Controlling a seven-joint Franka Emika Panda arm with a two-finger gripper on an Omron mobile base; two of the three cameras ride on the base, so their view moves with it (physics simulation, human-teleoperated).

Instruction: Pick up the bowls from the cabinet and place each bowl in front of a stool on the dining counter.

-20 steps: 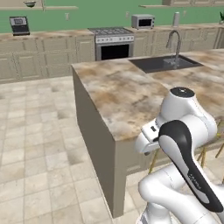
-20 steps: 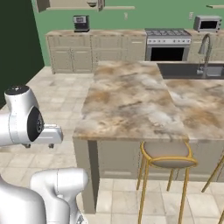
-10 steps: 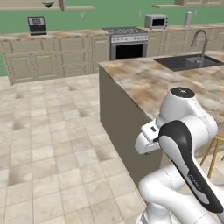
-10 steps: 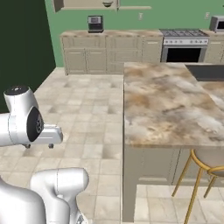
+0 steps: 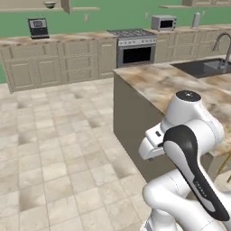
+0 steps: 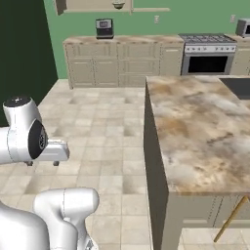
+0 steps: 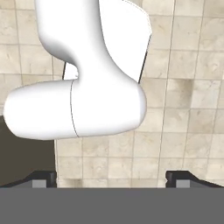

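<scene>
Bowl (image 5: 50,5): one small round vessel, pale, on the high wall shelf at the far left of the back wall in the left base view; the same item (image 6: 118,5) sits on the shelf above the coffee machine in the right base view. Too small to tell colour or finish beyond a light rim and a darker underside.

Wall shelf (image 6: 97,9): beige, with a taupe end panel, hung on the green wall.

Dining counter (image 5: 180,85): mottled beige-brown marble-like top, taupe sides, dark inset sink (image 5: 200,67) and curved steel tap (image 5: 221,43) toward its far end. In the right base view the counter top (image 6: 205,127) runs along the right side.

Stool: thin yellow-orange leg (image 6: 229,219) under the near counter edge; a further piece of frame (image 5: 224,164) at the right edge of the left base view.

Gripper (image 7: 111,179): two dark finger tips (image 7: 43,178) stand far apart at the bottom of the hand view, jaws fully spread, nothing between them, nothing touched. It looks down at beige floor tiles (image 7: 192,109).

Surroundings: steel range with black oven door (image 5: 136,47); microwave (image 5: 163,22); coffee machine (image 6: 103,28) on the wall counter (image 6: 122,40); beige lower cabinets (image 5: 54,65).

Writing or labels: none legible.
</scene>
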